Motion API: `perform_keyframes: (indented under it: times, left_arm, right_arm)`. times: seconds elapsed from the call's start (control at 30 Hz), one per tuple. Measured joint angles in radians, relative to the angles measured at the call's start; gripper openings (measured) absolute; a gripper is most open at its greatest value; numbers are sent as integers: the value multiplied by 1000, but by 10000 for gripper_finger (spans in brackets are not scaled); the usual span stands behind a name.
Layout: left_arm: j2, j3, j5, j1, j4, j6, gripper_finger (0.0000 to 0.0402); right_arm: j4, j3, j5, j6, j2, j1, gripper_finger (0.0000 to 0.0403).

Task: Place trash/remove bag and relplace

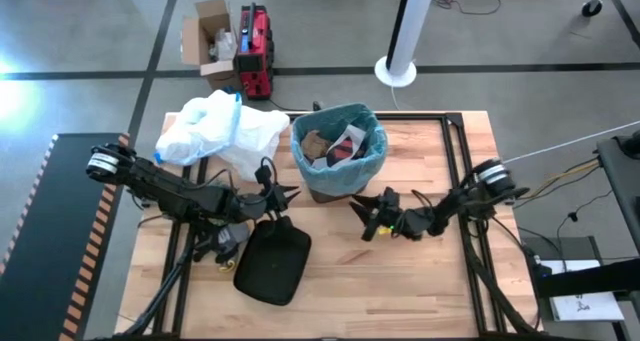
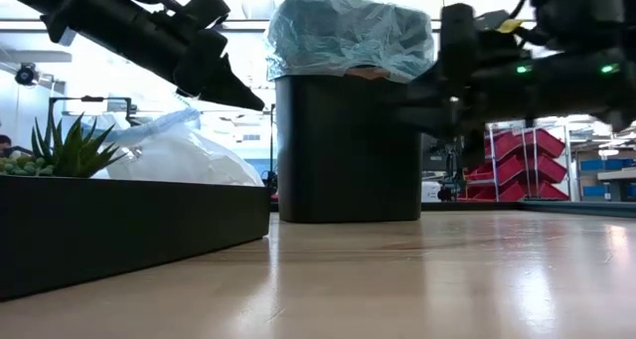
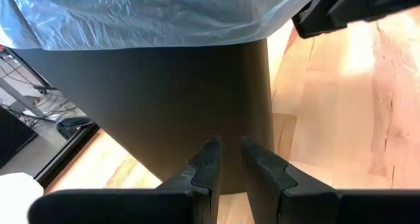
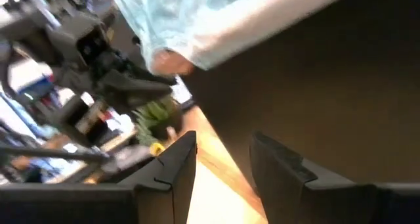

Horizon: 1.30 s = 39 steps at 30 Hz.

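Observation:
The black bin [image 1: 322,189] stands upright on the table's far middle, and the light-blue bag [image 1: 338,163] lines it, folded over its rim. Trash lies inside: crumpled brown paper [image 1: 318,141] and a white, red and black wrapper [image 1: 348,139]. My left gripper [image 1: 290,194] is at the bin's left near side with its fingers a narrow gap apart; in the left wrist view the left gripper [image 3: 230,152] points at the dark bin wall [image 3: 164,99] below the bag's skirt [image 3: 144,17]. My right gripper [image 1: 362,217] is open at the bin's right near side, and the right gripper [image 4: 223,152] faces the wall too.
A white plastic bag [image 1: 220,129] lies left of the bin at the far left. A black tray [image 1: 272,263] sits near the left gripper, and in the low view a green plant [image 2: 60,145] rises over the black tray [image 2: 119,225]. Bare wood [image 1: 400,281] lies at the near right.

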Motion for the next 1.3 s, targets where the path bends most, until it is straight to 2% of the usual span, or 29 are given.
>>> perform_keyframes:
  times: [0.13, 0.3, 0.5, 0.7, 0.93, 1.23, 1.3]
  left_arm:
    - [0, 0, 0, 0, -2, 0, 43]
    - [0, 0, 0, -4, -6, 1, 43]
    - [0, 0, 1, -4, -5, 6, 43]
    - [0, 0, 1, -4, -2, 5, 43]
    - [0, 0, 2, -4, 6, 10, 43]
    - [0, 0, 2, -4, 6, 11, 43]
    - [0, 0, 2, -4, 6, 11, 43]
  right_arm:
    - [-1, 44, 4, -5, 21, -26, 131]
    - [-5, 57, -116, -46, -25, -35, 158]
    - [-6, 54, -102, -100, -87, -43, 201]
    - [-17, 55, -98, -6, -79, -78, 210]
    - [-95, 84, -99, 23, -76, -97, 160]
    - [-72, 96, -98, -13, -80, -97, 26]
    - [-72, 96, -98, -43, -80, -97, 7]
